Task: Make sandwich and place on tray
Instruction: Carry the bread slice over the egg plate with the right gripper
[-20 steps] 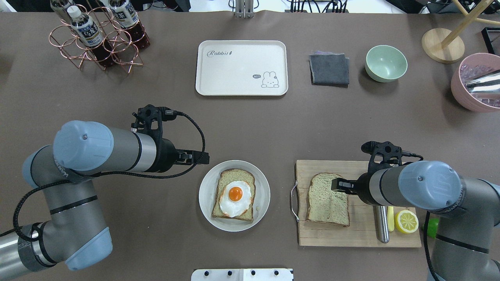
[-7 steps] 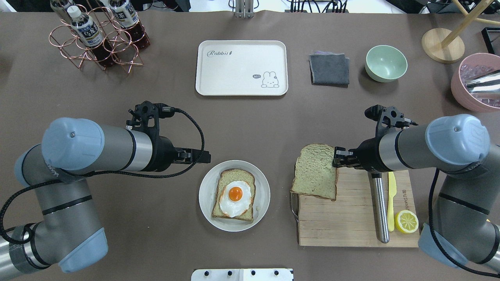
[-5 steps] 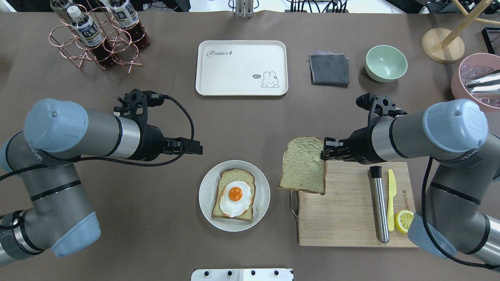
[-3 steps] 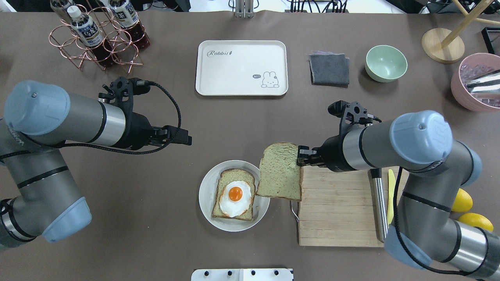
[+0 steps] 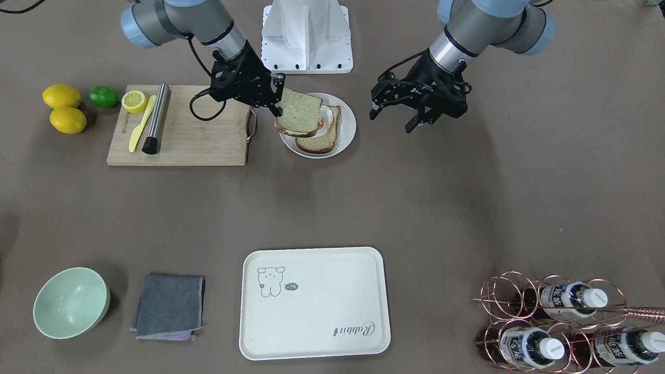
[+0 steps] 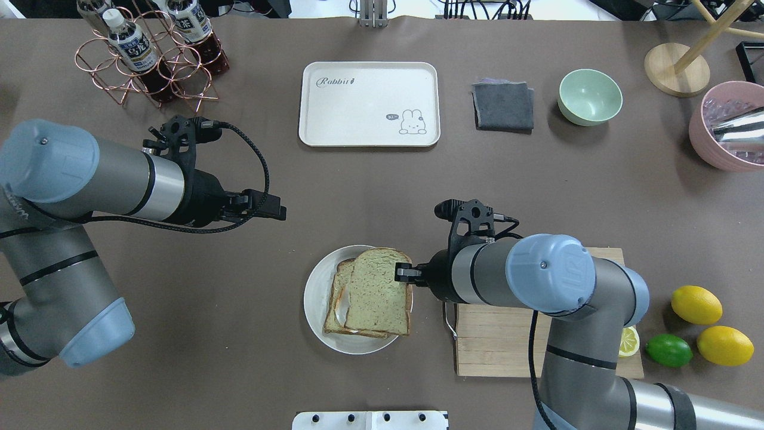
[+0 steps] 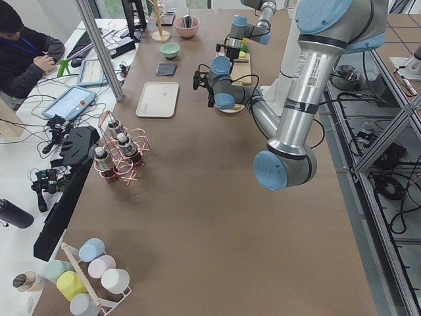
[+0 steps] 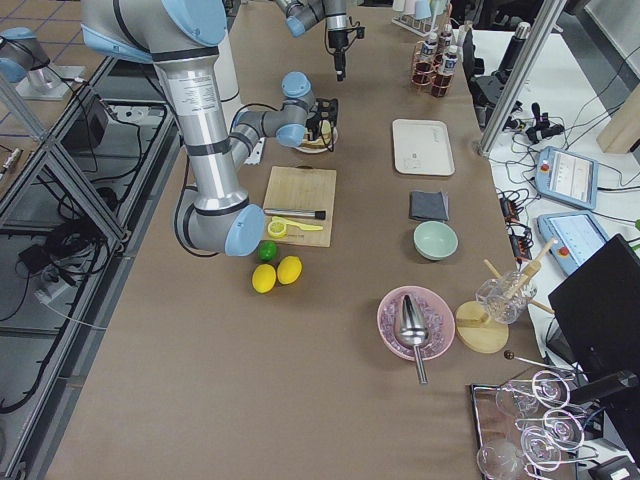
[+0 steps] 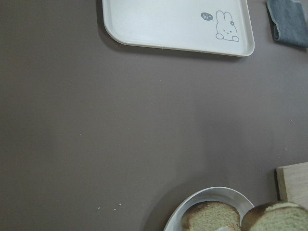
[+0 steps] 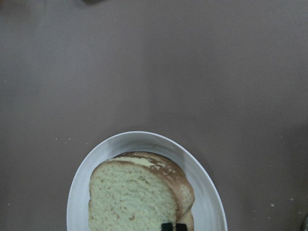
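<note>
top slice held over the plate

the right gripper (image 6: 403,274) pinches the top slice (image 6: 376,295) by its right edge, holding it over the lower slice (image 6: 341,275) on the plate (image 6: 314,298). it sits a little to the right, its corner past the rim. whether the two slices touch i can't tell. the left gripper (image 6: 273,211) hangs over bare table, well apart from the plate. the tray (image 6: 358,119) sits farther back. the board (image 6: 495,346) lies just right of the plate.
</note>
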